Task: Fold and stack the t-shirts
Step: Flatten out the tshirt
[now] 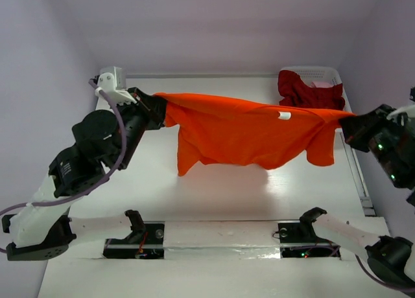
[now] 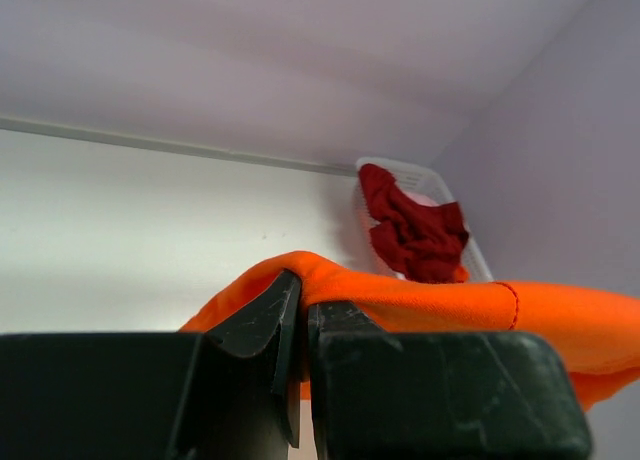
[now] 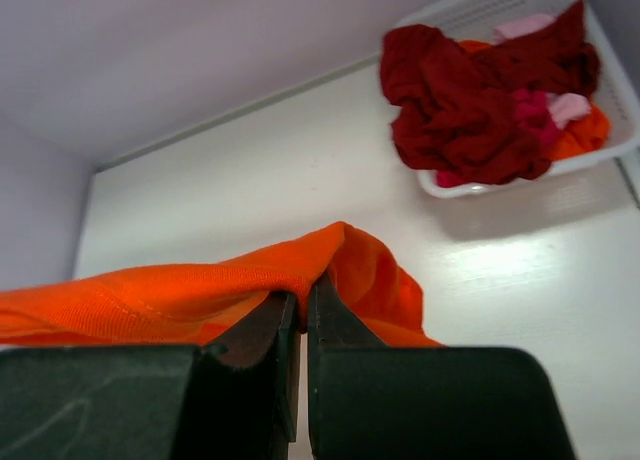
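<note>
Two grippers share the work here: the left gripper [image 1: 160,110], at the upper left of the overhead view, has its jaws pinched tight on one end of the orange t-shirt [image 1: 240,136]. The right gripper [image 1: 347,124], at the far right, is clamped just as narrowly on the other end. Between them the shirt hangs stretched across the middle of the frame, its lower edge sagging toward the white table [image 1: 214,194]; whether it touches I cannot tell. A small white tag [image 1: 284,115] shows near its top edge. To my eye the job is barely begun: nothing lies folded and no stack exists. This shirt needs laying flat and folding, then the rest. In the upper right corner sits one white basket [image 1: 324,71] holding one crumpled crimson t-shirt [image 1: 301,91], a bit of pink cloth [image 3: 525,25] and a scrap of orange cloth [image 3: 590,130]. So I count one shirt in hand and at least one waiting.
</note>
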Robot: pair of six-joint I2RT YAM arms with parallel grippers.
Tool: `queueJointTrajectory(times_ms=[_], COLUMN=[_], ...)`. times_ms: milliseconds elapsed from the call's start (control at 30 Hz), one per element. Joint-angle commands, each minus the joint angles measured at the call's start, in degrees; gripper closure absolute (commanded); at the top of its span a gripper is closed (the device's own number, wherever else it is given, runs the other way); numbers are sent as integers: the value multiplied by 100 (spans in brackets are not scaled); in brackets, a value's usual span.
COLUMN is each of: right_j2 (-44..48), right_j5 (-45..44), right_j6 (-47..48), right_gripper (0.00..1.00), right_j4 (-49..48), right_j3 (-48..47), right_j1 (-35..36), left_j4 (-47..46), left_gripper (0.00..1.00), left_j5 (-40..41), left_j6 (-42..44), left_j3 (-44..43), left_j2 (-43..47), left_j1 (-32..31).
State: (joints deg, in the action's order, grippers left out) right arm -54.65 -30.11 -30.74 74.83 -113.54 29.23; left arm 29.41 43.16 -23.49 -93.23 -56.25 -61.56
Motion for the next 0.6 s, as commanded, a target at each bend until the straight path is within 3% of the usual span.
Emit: queueJointTrajectory(times_ms=[0,333,567], right_j2=[446,1413,1747], right_j5=[468,848,1086], right_j6=[227,340,359], right_gripper=[100,100,100], right_j4=[-268,480,402], right_j3=[216,938,1210], right_j1=[-49,-49,-49], left_j4=[-181,-23,-489], left_gripper=[100,100,100], left_j5=[-113,-993,-1433], left_j6=[-287,-1228,-1167], left_j3=[68,1393,1993], left_j2=[333,1300,1854], left_j1=[39,39,39])
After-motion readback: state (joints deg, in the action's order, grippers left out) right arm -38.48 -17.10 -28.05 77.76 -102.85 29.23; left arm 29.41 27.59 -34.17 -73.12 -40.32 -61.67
